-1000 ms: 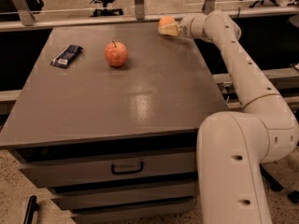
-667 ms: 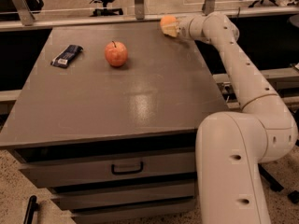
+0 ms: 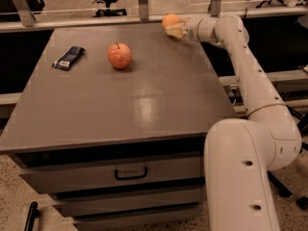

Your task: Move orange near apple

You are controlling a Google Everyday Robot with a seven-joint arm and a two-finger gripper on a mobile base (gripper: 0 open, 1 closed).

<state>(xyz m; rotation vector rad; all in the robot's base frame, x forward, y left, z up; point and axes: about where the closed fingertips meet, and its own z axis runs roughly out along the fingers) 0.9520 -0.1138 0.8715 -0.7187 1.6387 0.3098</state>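
Note:
The orange (image 3: 169, 19) is small, round and plain orange, at the table's far edge right of the middle. My gripper (image 3: 174, 30) reaches in from the right and is right against the orange, which shows just above and to the left of its tip. I cannot tell whether the orange rests on the table or is held. The apple (image 3: 119, 55) is red-pink with a thin dark stem and stands on the table's back left part, well to the left of and nearer than the orange.
A dark flat packet (image 3: 69, 57) lies near the left edge of the grey table (image 3: 144, 109). Drawers are below the tabletop. My white arm (image 3: 250, 81) runs along the table's right side. A rail and chairs stand behind.
The gripper has shifted very slightly left at the table's far edge, and more of the orange shows above it. The apple and packet have not moved.

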